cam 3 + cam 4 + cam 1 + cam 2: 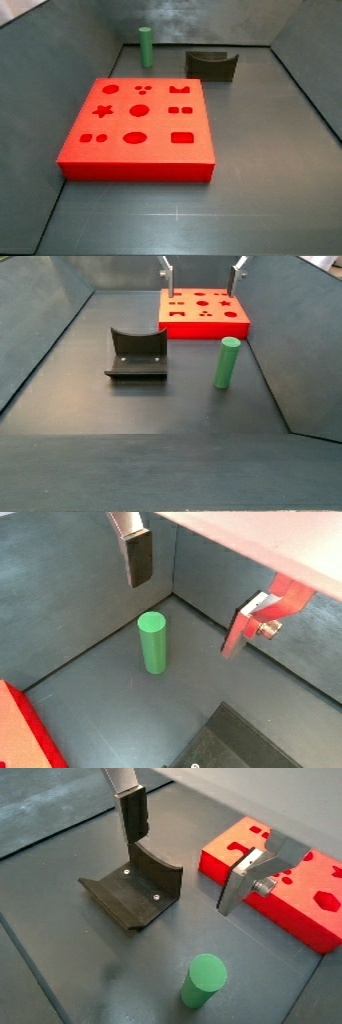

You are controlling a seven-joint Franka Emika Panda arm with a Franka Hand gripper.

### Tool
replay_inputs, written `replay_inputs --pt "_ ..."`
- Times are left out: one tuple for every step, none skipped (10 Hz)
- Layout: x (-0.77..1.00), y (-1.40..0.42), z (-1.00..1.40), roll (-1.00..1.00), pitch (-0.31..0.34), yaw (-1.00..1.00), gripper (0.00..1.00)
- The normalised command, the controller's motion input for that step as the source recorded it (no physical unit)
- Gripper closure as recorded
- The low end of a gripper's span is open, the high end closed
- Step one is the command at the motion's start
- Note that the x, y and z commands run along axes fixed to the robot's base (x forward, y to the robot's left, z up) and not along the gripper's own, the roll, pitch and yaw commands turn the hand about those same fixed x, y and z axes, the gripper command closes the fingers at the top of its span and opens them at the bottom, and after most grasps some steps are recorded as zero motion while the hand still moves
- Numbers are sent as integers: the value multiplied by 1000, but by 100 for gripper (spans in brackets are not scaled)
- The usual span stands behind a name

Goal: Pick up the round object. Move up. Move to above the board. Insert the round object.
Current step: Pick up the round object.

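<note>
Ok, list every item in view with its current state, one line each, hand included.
Hand: open, empty, raised over the floor, fingers apart.
Round object: upright on the floor, free, not yet grasped.
Board: flat on the floor, every visible hole empty.
Dark notched block: resting on the floor beside the round object, untouched.

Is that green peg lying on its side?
No: in a side view the peg stands upright on the floor, untouched, with the gripper open and high above the floor.
</note>
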Motion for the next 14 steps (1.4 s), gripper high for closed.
replay_inputs --pt "80 -37 -234 3 199 120 0" --pt "-49 -77 -257 90 53 0 0" --pt "-737 -203 -440 316 0 -209 0" --pt "-817 209 -649 140 43 -23 0" --pt "-677 411 -711 26 86 0 0" --pt "-589 354 -709 23 107 0 0" --pt "-537 389 -663 0 31 0 0" --pt "-283 91 -340 0 3 0 0" --pt "0 -3 0 7 0 0 0" --pt "0 0 -311 70 0 0 0" --pt "-143 0 -500 77 -173 0 0" --pt "-126 0 -334 0 -194 0 0" --pt "0 0 -146 0 -101 0 0" --pt "0 0 -9 0 -9 0 0"
